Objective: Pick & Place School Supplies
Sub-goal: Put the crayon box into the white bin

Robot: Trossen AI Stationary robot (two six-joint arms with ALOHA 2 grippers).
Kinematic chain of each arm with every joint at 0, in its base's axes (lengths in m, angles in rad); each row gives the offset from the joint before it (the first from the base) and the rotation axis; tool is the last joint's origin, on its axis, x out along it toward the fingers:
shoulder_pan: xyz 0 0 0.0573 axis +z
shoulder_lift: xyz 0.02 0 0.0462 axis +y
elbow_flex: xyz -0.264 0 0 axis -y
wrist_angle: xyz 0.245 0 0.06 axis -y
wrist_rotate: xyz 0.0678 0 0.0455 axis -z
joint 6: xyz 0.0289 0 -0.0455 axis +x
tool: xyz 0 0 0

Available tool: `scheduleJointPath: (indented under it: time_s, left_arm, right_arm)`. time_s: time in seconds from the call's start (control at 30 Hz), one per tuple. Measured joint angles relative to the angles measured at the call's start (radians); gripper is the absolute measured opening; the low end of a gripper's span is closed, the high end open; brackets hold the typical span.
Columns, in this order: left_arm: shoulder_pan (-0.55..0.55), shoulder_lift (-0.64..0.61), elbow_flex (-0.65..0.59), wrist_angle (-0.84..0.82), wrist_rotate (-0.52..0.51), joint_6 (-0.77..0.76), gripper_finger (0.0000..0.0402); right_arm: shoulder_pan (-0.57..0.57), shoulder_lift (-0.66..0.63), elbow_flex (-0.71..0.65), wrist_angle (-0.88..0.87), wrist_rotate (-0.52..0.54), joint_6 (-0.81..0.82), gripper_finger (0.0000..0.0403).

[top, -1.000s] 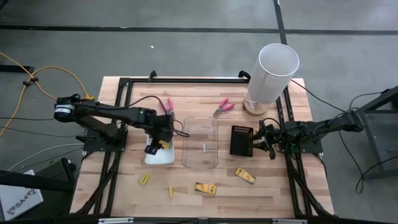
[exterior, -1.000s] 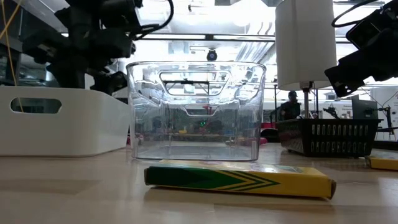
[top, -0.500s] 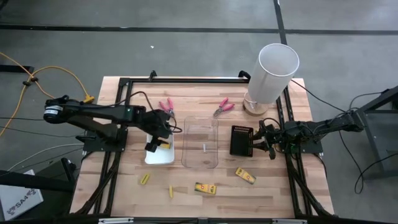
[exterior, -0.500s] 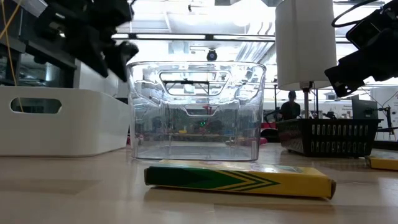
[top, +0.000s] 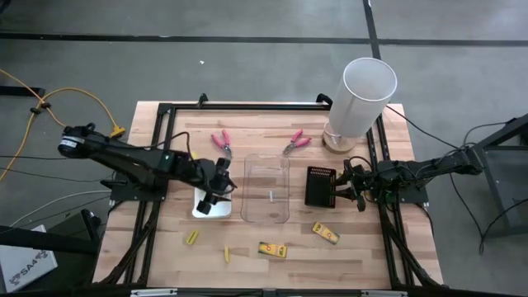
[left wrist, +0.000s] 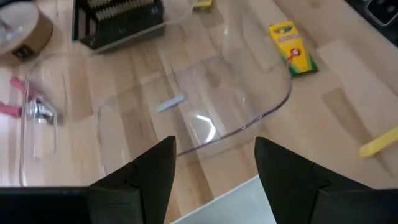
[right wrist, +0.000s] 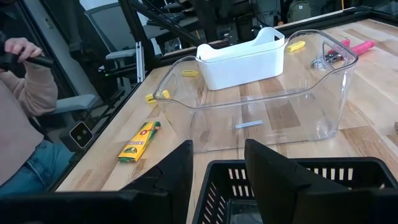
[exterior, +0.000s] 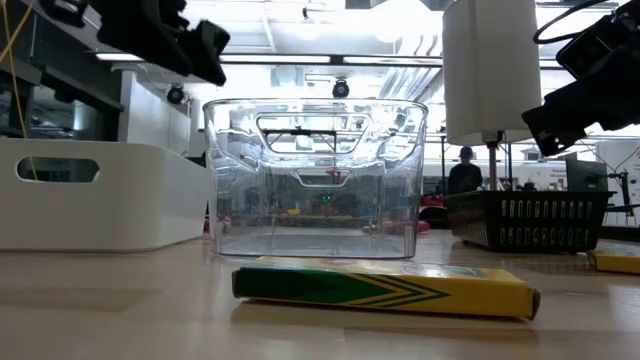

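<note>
one empty, open left gripper (top: 221, 183) over the white tray (top: 216, 209) should pick one yellow stick (top: 191, 238) and come straight down on it.

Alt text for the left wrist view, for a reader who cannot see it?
The left gripper hangs open over a white tray beside a clear tray on the wooden table, empty. A yellow crayon box lies beyond it, a black basket farther off.

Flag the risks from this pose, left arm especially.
1. The left end effector hangs open and empty over the white tray, right beside the clear tray; a low sweep could clip the clear tray's rim.
2. The right end effector sits over the black basket, so lowering it could bump the basket.
3. The crayon box lies flat on the table, hard to pinch.
</note>
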Motion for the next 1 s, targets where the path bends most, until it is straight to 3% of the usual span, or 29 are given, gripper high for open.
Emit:
scheduleJointPath:
  time_s: [0.17, 0.47, 0.67, 1.0]
  left_arm:
    - [-0.079, 0.017, 0.000, 0.049, -0.057, -0.001, 0.0212]
    - [-0.160, 0.113, 0.000, 0.158, -0.056, -0.103, 0.0212]
    - [-0.215, 0.196, 0.000, 0.305, -0.057, -0.089, 0.0212]
    - [-0.286, 0.272, 0.000, 0.452, -0.172, -0.163, 0.0212]
  right_arm:
    - [0.000, 0.000, 0.000, 0.000, 0.000, 0.000, 0.0136]
    - [0.000, 0.000, 0.000, 0.000, 0.000, 0.000, 0.0136]
    - [0.000, 0.000, 0.000, 0.000, 0.000, 0.000, 0.0136]
    - [0.000, 0.000, 0.000, 0.000, 0.000, 0.000, 0.0137]
